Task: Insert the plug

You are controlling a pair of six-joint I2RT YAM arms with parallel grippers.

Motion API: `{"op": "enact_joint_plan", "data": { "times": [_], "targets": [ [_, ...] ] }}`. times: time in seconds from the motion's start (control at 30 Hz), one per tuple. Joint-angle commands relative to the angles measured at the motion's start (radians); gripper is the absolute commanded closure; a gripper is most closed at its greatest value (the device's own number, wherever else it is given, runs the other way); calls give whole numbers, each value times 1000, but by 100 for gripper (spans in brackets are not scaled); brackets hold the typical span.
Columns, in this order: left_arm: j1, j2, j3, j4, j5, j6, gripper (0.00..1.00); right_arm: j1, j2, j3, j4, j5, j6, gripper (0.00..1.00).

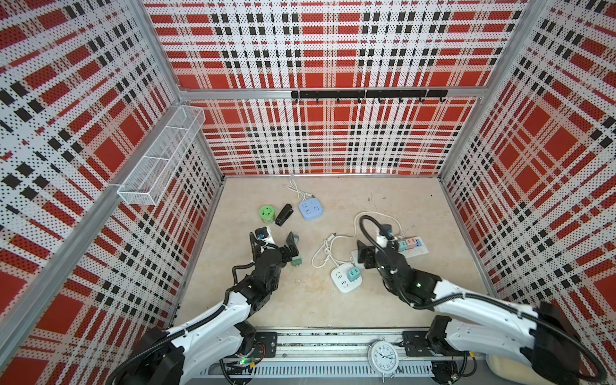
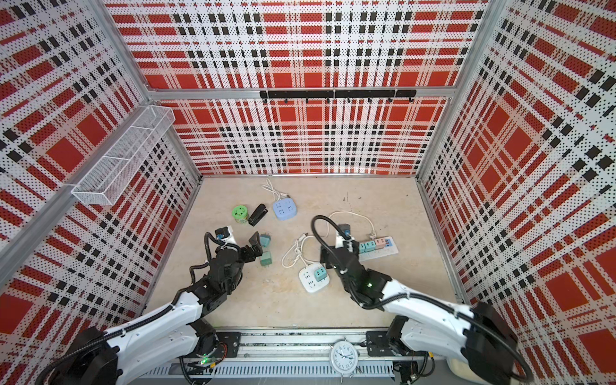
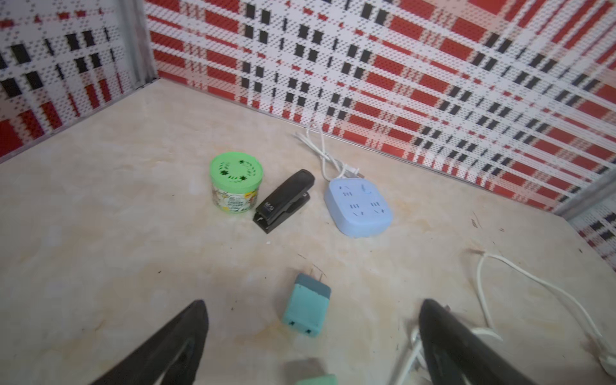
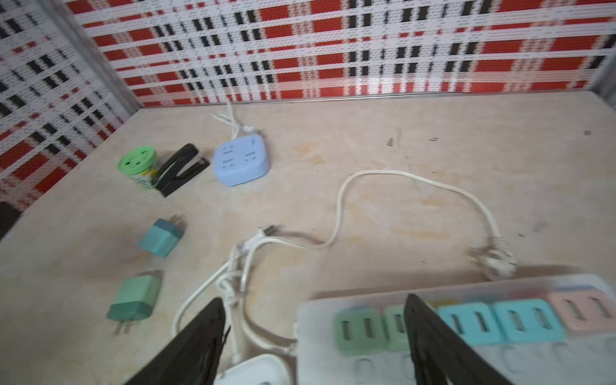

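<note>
- Task's things: two loose plugs lie on their sides on the desk (image 1: 416, 206), prongs bare and in no socket. These are the blue-teal plug (image 2: 265, 239) and the green plug (image 2: 265, 258).
- Reference point: the white socket block (image 1: 340, 283). Both loose plugs lie well apart from it, on the left arm's side.
- Left pincer (image 2: 256, 244): released, jaws spread wide, grasping nothing. In the left wrist view the blue-teal plug lies flat just ahead of the gap between the jaws. Whether a finger touches it cannot be told from above.
- Right pincer (image 4: 314, 298): jaws apart, nothing grasped. It hangs over the near end of the long strip (image 1: 413, 250), just beyond the white socket block on the right arm's side. The wrist view is blurred.
- Done, as far as seen: one teal plug (image 1: 353, 274) is seated in the white socket block, and a row of plugs is seated in the long strip.
- Left to do, in my judgement: both loose plugs. Each needs grasping, turning prongs-down and pressing home.
- Free sockets: the blue socket block (image 1: 311, 209), well beyond the white socket block toward the back wall, carries nothing.
- Bystanders: a stapler (image 1: 284, 215) and a green tin (image 1: 267, 213) stand together beside the blue socket block, well apart from the white socket block.
</note>
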Motion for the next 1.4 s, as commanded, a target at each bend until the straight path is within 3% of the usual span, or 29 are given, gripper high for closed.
{"op": "enact_joint_plan", "data": {
  "times": [0.0,0.13,0.33,0.83,1.03,1.37],
  "targets": [
    [73,2,33,-114,-56,-219,1,40,199,151,-62,-49,57,16],
    [213,2,25,-250,4,-420,1,91,438,360,-104,-64,54,17],
    [379,1,-3,-268,150,-490,1,98,668,546,-85,-198,68,25],
    [396,-28,-11,-291,148,-521,1,98,906,775,-199,-305,114,25],
    [425,-59,-14,-383,103,-589,1,98,965,831,-218,-324,123,25],
    [436,-71,-14,-380,116,-585,1,108,1031,891,-259,-347,124,27]
  ]
}}
